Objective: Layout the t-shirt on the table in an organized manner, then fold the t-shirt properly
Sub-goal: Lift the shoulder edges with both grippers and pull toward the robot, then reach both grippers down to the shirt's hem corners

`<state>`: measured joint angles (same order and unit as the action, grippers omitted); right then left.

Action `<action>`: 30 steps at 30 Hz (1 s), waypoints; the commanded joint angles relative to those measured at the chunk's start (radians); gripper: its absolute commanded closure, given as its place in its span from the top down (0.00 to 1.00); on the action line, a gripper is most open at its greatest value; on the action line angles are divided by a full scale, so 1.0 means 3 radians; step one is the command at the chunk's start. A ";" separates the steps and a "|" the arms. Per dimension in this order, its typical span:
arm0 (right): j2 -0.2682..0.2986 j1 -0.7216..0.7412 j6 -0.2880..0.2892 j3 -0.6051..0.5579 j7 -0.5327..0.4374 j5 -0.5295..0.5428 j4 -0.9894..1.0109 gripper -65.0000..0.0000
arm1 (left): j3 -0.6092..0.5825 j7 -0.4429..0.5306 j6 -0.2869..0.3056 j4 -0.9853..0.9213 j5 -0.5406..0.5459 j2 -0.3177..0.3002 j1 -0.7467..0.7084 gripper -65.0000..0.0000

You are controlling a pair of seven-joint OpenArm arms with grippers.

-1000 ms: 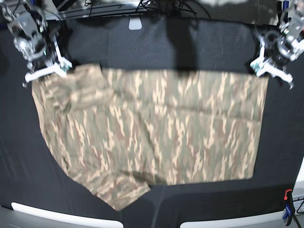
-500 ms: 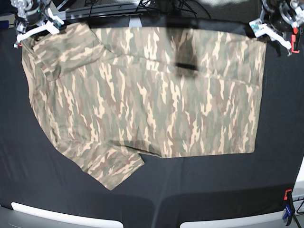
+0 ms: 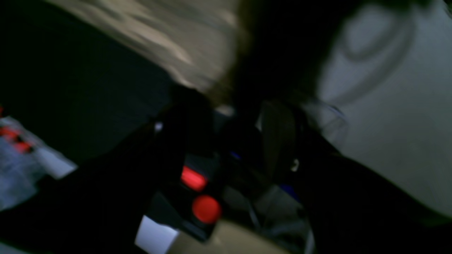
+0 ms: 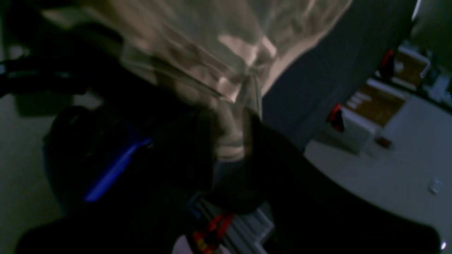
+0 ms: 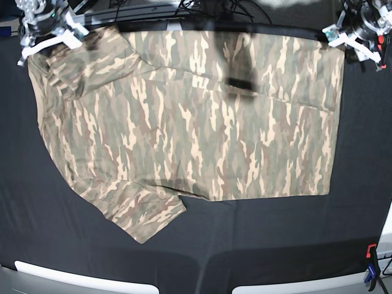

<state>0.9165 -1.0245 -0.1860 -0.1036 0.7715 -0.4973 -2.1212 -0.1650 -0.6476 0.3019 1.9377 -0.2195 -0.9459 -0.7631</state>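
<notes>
The camouflage t-shirt [image 5: 196, 122] lies spread over the black table [image 5: 275, 245], its top edge at the far side. One sleeve [image 5: 144, 214] points toward the front left. My right gripper [image 5: 52, 38] is at the far left corner, letting go of the shirt's edge. In the right wrist view the cloth [image 4: 233, 116] shows between the parted dark fingers. My left gripper [image 5: 344, 37] is at the far right corner, open at the shirt's other top corner. The left wrist view is blurred: cloth [image 3: 169, 46] runs into the dark gripper [image 3: 240, 116].
A red-and-black clamp [image 5: 371, 263] sits at the front right corner. White strips [image 5: 79, 278] line the front edge. Cables [image 5: 214, 7] run along the back. A dark shadow [image 5: 239, 61] falls on the shirt's upper middle. Bare black cloth shows in front of the shirt.
Both grippers have moved toward the far edge, drawing the shirt's top edge with them. The shirt now lies stretched out flatter and further back.
</notes>
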 commanded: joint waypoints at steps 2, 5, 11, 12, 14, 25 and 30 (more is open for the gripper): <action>0.0038 -0.0029 -0.0034 0.0022 0.0024 -0.0066 -0.0140 0.21 | 0.0024 -0.0069 -0.0043 0.0142 -0.0008 -0.0178 -0.0013 0.48; 0.0037 0.0041 -0.0131 0.0050 -0.0032 -0.0047 -0.0210 0.21 | 0.0050 0.0130 -0.0394 0.0209 0.0079 -0.0374 0.0017 0.48; -0.0090 0.0635 -0.0160 0.0238 -0.0172 0.0830 -0.0209 0.21 | 0.0530 0.0581 -0.0455 0.0173 0.0806 -0.0184 0.0418 0.48; -0.0141 0.0765 -0.0127 0.0277 -0.0238 0.0979 -0.0209 0.21 | 0.0605 0.0650 -0.0446 0.0144 0.0949 -0.0107 0.0533 0.48; -0.0252 0.1053 0.0015 0.0347 -0.0312 0.1325 -0.0205 0.21 | 0.0706 0.0729 -0.0429 0.0046 0.1208 0.0065 0.0811 0.48; -0.0799 0.2712 0.0577 0.0394 -0.0340 0.2266 0.0768 0.21 | 0.0713 0.0715 -0.0034 -0.1593 0.1974 0.1108 0.2546 0.48; -0.0904 0.3512 0.0949 0.0394 -0.0315 0.2701 0.1612 0.21 | 0.0712 0.0660 0.0103 -0.2520 0.2073 0.1376 0.3301 0.48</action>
<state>0.6250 0.0139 0.1059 0.0029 0.6971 0.3153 -1.6142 0.0418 -0.4690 0.3264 1.1591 0.3923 -0.5148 0.2111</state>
